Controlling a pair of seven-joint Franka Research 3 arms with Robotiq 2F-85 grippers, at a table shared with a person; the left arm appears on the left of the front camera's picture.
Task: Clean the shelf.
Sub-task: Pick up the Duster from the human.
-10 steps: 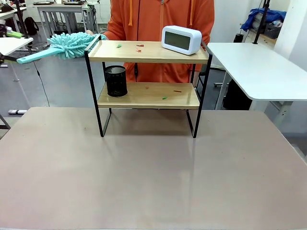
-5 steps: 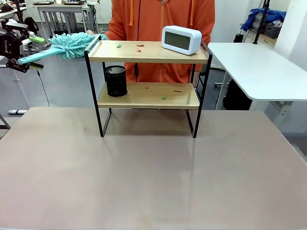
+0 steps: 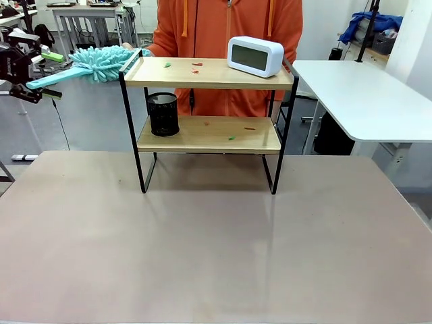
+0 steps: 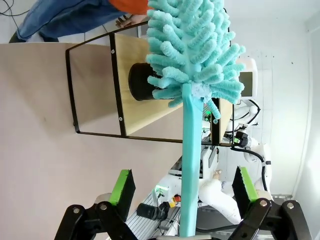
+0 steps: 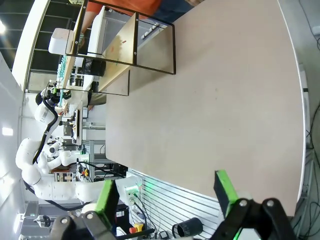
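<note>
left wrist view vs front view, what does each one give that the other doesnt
Left wrist view: the left gripper close up, its green pads standing apart on either side of the teal duster handle, with a gap on each side.
Front view: red and green scraps lying on both boards of the shelf, and the face of the white clock on the top board.
Shared: the duster, the shelf, the black mesh cup on the lower board, and the person in orange at the far side.
</note>
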